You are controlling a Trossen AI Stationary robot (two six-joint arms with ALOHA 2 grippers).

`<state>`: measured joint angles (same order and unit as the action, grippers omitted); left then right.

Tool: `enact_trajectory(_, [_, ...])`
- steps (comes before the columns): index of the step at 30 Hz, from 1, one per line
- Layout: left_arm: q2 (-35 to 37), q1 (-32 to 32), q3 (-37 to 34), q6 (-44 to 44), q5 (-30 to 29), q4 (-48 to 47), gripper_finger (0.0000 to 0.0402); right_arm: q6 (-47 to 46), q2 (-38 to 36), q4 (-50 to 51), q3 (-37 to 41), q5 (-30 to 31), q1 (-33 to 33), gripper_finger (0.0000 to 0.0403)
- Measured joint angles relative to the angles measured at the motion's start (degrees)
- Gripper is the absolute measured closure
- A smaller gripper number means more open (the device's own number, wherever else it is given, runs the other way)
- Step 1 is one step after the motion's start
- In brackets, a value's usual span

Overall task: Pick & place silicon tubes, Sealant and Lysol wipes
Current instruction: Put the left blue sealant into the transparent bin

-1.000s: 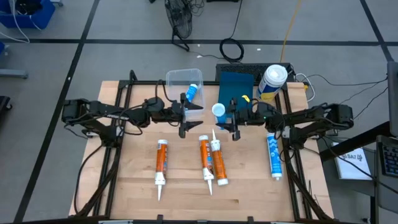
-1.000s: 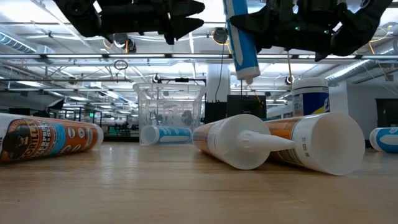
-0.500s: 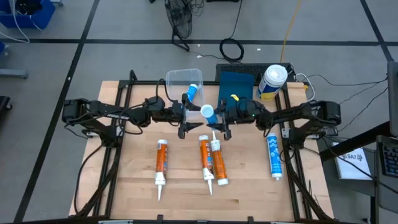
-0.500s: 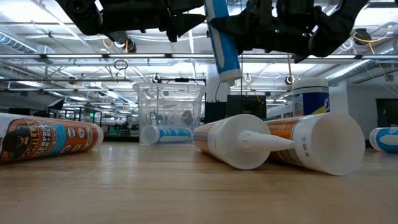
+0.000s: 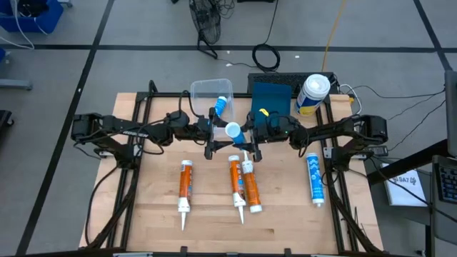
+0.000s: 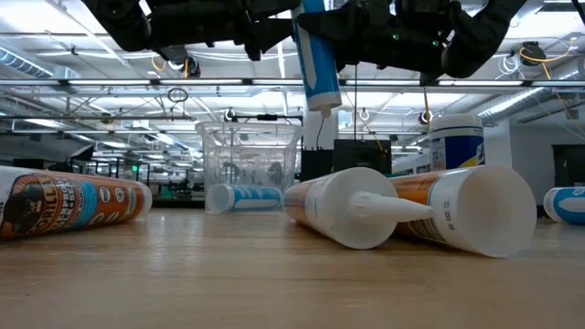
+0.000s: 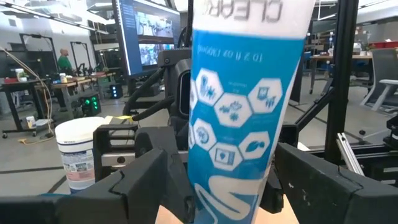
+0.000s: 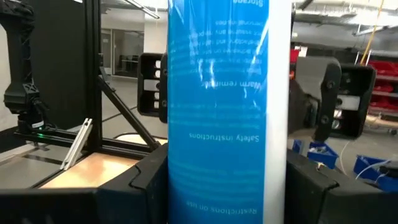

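My right gripper (image 5: 247, 141) is shut on a blue-and-white tube (image 6: 316, 55) and holds it high above the table's middle, upright, narrow end down. The tube's round base (image 5: 233, 130) faces the high camera. My left gripper (image 5: 214, 135) is open, level, facing the right one. Its fingers stand on either side of the tube (image 7: 239, 124); whether they touch it, I cannot tell. The Lysol wipes (image 5: 313, 93) stand upright at the far right. Orange tubes (image 5: 186, 189) (image 5: 235, 182), a white-and-orange tube (image 5: 250, 187) and a blue one (image 5: 314, 180) lie on the table. My right gripper pinches the tube's body (image 8: 227, 155) between its two fingers (image 8: 149, 180). The fingers come level from the table's right and lie across the tube. The tube stands upright, lifted clear, its lower part (image 6: 320, 91) hanging below the fingers.
A clear bin (image 5: 212, 91) at the far middle holds another blue tube (image 5: 221, 106), lying down. A dark blue mat (image 5: 273, 96) sits beside the wipes. Cables and arm frames run along both table sides. Bare wood lies at the near edge (image 5: 228, 232).
My right gripper has carried the blue-and-white tube toward the table's left, up to my left gripper's open fingers. The tube has stayed upright and clear of the table.
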<state>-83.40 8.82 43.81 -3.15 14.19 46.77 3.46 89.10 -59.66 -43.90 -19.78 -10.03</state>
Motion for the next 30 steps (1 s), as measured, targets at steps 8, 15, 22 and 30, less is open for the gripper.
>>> enact_trajectory(8, [0.0,0.0,0.0,-0.1,0.0,0.1,0.0108,0.9,0.6,0.4,-0.7,0.1,0.0,0.0197])
enact_trajectory(15, [0.0,0.0,0.0,0.4,0.1,0.5,0.0108,0.0,4.0,-1.1,-1.5,0.2,0.0,0.0197])
enact_trajectory(22, [0.0,0.0,0.0,1.8,-0.5,0.4,0.0108,0.2,4.6,-1.4,-2.0,0.2,0.0,0.0197])
enact_trajectory(30, [0.0,0.2,0.0,1.5,-1.8,0.2,0.0108,0.2,4.6,-1.2,-2.0,0.4,-0.1,0.0197])
